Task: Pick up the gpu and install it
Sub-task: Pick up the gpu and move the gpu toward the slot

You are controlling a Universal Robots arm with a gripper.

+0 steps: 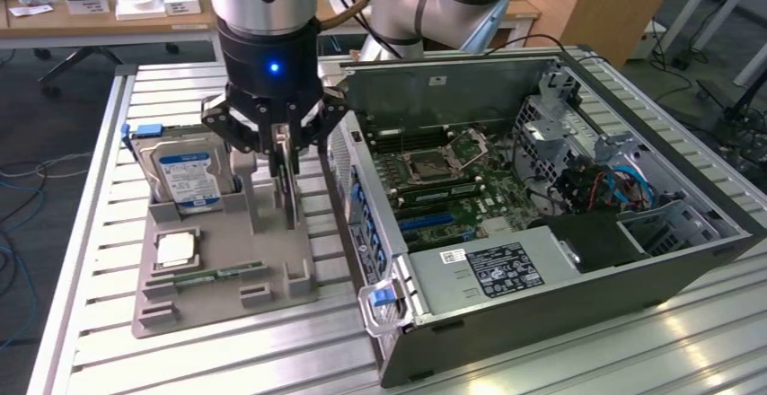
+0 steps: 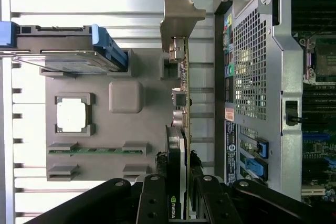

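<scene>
- GPU [image 1: 287, 188] [image 2: 178, 145]: thin green board seen edge-on, black cooler block w/ green logo on one face, silver metal bracket at one end.
- Held long edge down above a gray holder [image 1: 215, 287] [image 2: 142, 150], on the holder's side nearest the open PC case [image 1: 540, 188], just beside the case's perforated rear panel.
- Long axis runs along the holder's long side, parallel to that panel; flat faces turn toward the case and toward the holder's middle.
- Bracket end points to the hard-drive [image 1: 186, 175] end and sticks out past the holder edge over the slatted table [image 1: 599, 359].
- Gripper [image 1: 284, 157] [image 2: 179, 182]: comes straight down, fingers narrowed onto the gpu's cooler end, one on each face.
- Memory stick [image 1: 215, 276] and CPU [image 1: 176, 250] lie in the holder's other slots.
</scene>
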